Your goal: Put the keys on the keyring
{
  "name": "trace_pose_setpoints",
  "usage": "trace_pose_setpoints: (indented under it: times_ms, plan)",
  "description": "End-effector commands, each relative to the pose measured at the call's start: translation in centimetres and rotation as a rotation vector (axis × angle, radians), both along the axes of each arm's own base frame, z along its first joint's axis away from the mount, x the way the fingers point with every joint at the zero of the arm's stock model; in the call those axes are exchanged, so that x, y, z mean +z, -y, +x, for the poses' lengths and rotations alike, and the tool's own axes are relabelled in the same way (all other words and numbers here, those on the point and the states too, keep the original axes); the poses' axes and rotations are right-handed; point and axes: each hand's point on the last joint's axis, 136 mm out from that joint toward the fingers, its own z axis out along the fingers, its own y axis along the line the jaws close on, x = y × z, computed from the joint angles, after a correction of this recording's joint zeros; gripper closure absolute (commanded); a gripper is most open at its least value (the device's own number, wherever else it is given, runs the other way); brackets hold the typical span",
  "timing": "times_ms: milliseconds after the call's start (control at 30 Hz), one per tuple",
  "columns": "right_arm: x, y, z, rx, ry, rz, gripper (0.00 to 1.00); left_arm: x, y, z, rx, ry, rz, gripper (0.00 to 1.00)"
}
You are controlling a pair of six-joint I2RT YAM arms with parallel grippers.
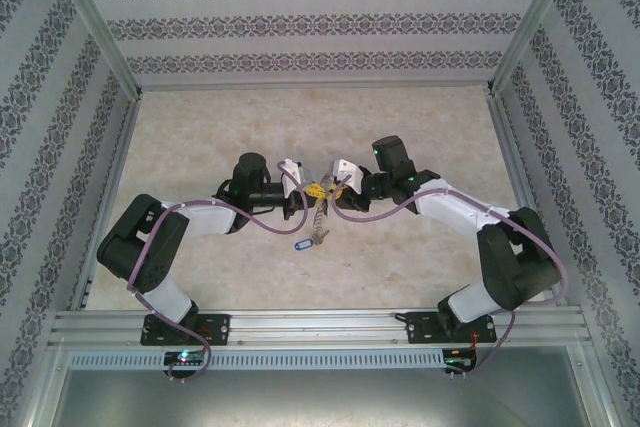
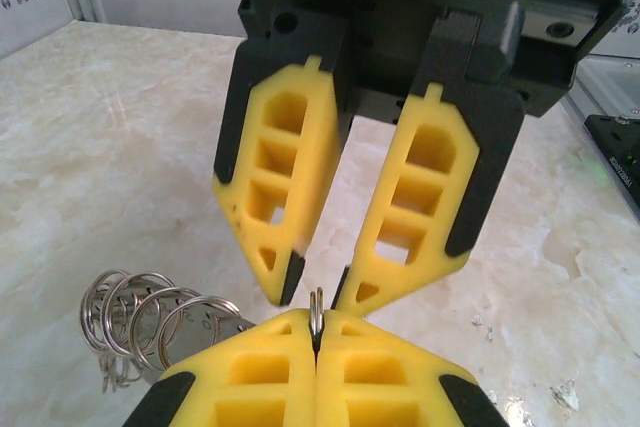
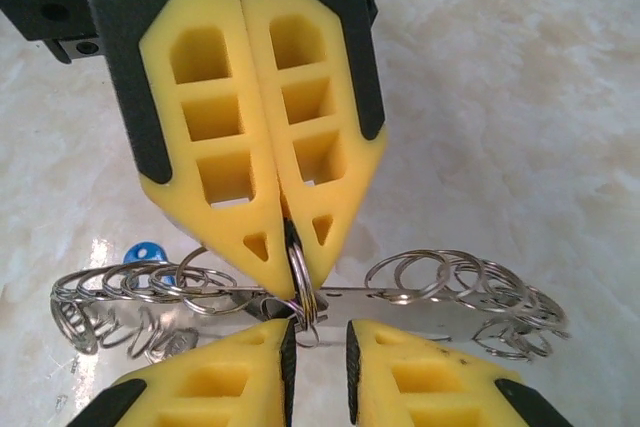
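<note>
My left gripper (image 2: 317, 335) is shut on the thin double-wire keyring (image 2: 317, 307), which stands edge-on between its yellow fingertips. My right gripper (image 3: 318, 335) faces it nose to nose above the table's middle, open with a narrow gap, one fingertip on each side of that ring (image 3: 301, 282). A silvery strip hung with many small wire rings (image 3: 450, 287) runs crosswise under the ring. In the top view this bunch (image 1: 320, 215) dangles below the two grippers. A blue key (image 1: 303, 244) tag lies on the table beneath; its blue end (image 3: 147, 250) peeks out behind the rings.
The marble-look tabletop (image 1: 220, 137) is fenced by patterned walls and a metal frame (image 1: 310, 322) along the near edge. Both arms reach inward from their bases, with purple cables looping beside them.
</note>
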Motion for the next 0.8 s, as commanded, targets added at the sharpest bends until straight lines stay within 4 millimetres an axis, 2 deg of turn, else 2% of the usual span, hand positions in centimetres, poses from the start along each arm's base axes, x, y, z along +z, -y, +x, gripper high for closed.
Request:
trace_pose_setpoints:
  times_ms: [0, 500, 767]
  plan:
    - [0.7, 0.1, -0.6, 0.03, 0.022, 0.022, 0.78, 0.7, 0.5, -0.6, -0.041, 0.031, -0.032, 1.0]
    - [-0.2, -2.0, -0.8, 0.102, -0.022, 0.044, 0.8, 1.2, 0.5, -0.2, -0.017, 0.056, -0.06, 1.0]
    - [0.3, -3.1, -0.4, 0.128, -0.002, 0.054, 0.84, 1.4, 0.9, -0.3, -0.025, 0.062, -0.082, 1.0]
